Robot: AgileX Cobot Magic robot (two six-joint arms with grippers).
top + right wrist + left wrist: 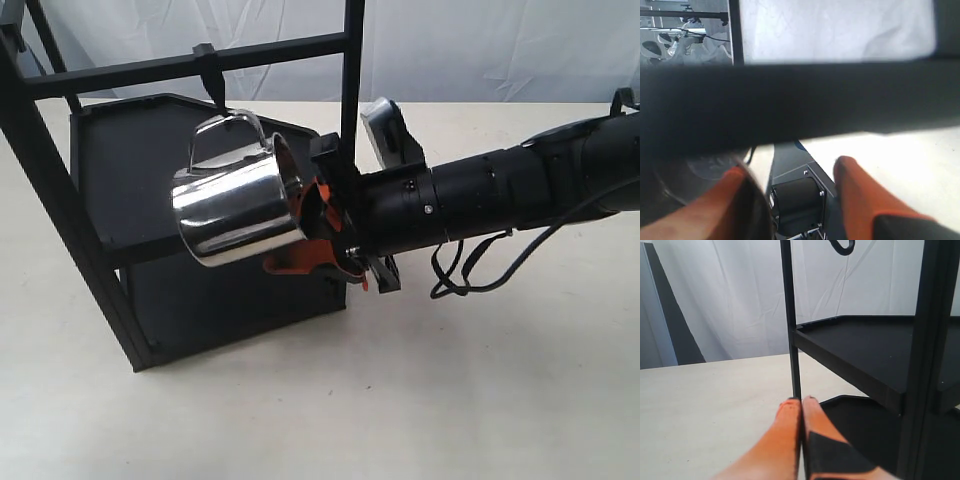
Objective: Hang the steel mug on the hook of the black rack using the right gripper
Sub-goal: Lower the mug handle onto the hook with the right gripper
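Mirror-polished cylindrical mug [235, 210] tilted, rim at the right gripper's [318, 232] opening orange fingers [860, 200], looped handle up just under the slim tapered hook [210, 75] on the matte black rack [120, 160] — left gripper [801, 405] fingers pressed together, empty, above the pale desk [450, 380].

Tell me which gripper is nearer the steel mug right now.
Right. The right gripper is opening at the steel mug's rim; the left gripper sits shut by the black rack post.

Bright, even light; glare on the steel mug [232, 205]; blurred right-wrist foreground.
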